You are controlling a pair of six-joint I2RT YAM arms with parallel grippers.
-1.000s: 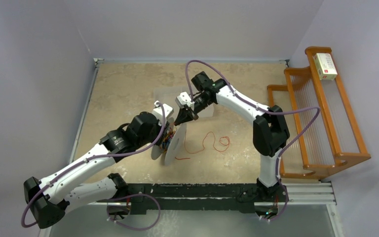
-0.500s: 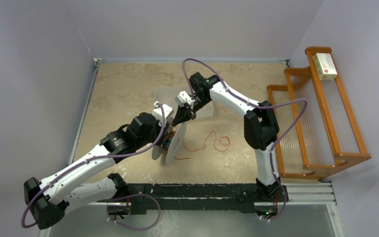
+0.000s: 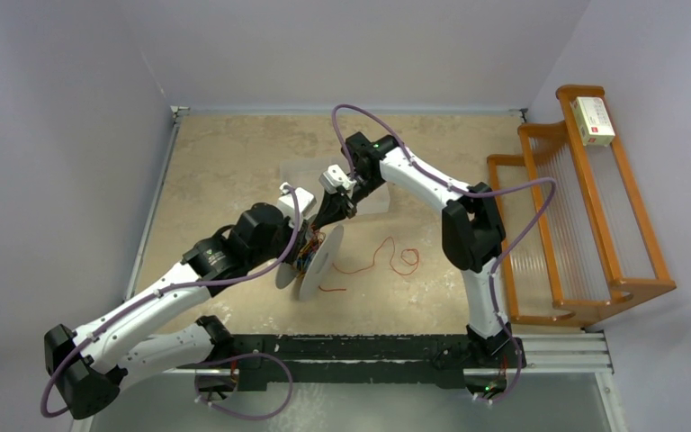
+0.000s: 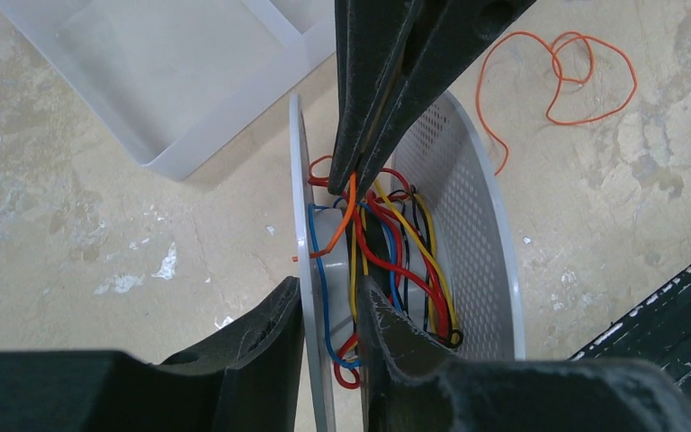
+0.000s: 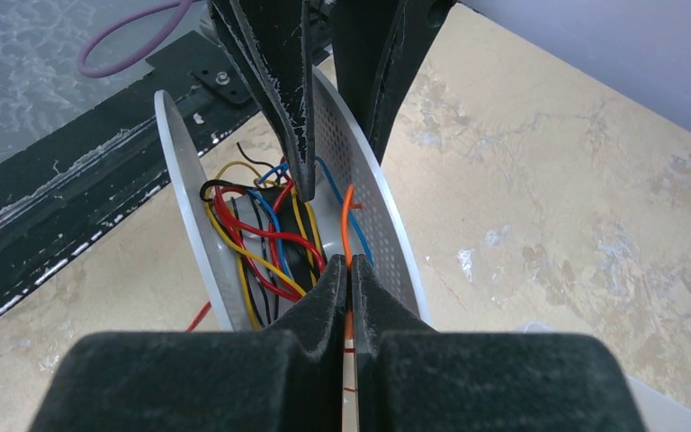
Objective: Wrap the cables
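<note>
The right hand is pinching an orange cable inside the grey spool, while the left hand is clamping one of its discs.

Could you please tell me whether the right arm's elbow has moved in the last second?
Yes. The right arm's elbow has swung left, away from the orange rack.

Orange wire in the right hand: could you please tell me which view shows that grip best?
Right wrist view: the right hand pinches the orange wire right at the spool, close up. The left wrist view shows the pinch from opposite, plus the wire's loose length on the table. Top external shows only that loose length.
</note>
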